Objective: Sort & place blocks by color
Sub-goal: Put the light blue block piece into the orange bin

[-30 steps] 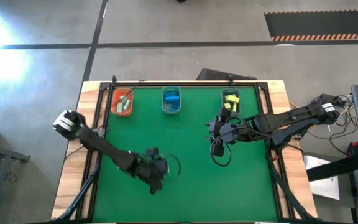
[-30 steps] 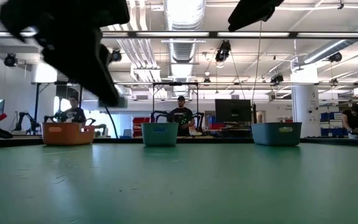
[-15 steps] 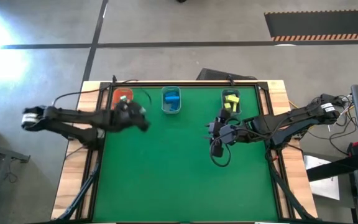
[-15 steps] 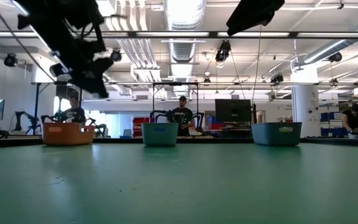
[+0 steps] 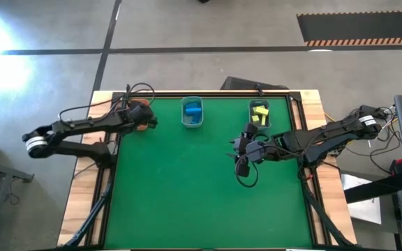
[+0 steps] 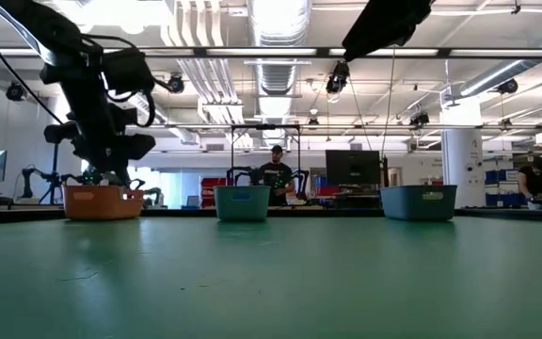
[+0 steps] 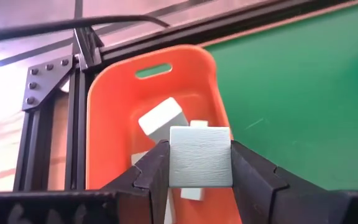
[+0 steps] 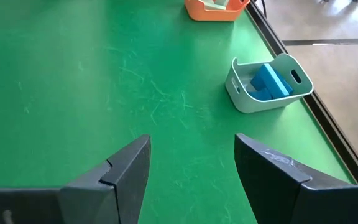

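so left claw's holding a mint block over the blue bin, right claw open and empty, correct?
Wrong bin: the left claw holds the mint block over the orange bin, as the left wrist view shows. The right claw is open and empty.

The broad green mat (image 5: 187, 188) lies bare, so passage there is free. Three bins line the far edge: orange bin (image 7: 114, 118), clear bin (image 5: 192, 113), grey bin (image 5: 259, 113), probably with gripper-wide gaps between them.
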Available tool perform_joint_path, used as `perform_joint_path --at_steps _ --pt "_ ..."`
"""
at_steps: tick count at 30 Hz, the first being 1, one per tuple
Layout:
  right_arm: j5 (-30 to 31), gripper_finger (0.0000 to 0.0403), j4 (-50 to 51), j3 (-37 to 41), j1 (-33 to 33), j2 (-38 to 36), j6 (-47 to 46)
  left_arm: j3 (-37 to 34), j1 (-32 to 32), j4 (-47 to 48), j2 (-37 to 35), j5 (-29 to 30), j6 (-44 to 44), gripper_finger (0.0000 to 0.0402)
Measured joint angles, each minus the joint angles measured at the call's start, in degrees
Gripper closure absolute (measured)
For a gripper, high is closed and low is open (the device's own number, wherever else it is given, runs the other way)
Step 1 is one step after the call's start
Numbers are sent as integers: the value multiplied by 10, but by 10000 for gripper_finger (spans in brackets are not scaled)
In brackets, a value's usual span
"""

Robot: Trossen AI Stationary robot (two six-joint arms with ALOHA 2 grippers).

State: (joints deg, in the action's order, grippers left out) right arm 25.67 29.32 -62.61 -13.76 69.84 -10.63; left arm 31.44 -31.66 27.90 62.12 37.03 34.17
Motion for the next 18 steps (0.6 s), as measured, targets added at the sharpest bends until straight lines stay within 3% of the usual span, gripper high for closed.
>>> perform_joint_path --at_steps 8,13,18 --pt "0 184 4 2 0 0 -11 0 -3 6 44 1 29 282" --pt "0 184 4 2 0 0 -14 0 -3 12 65 6 31 241" --pt "0 184 4 2 0 0 -13 0 -2 11 72 6 31 229"
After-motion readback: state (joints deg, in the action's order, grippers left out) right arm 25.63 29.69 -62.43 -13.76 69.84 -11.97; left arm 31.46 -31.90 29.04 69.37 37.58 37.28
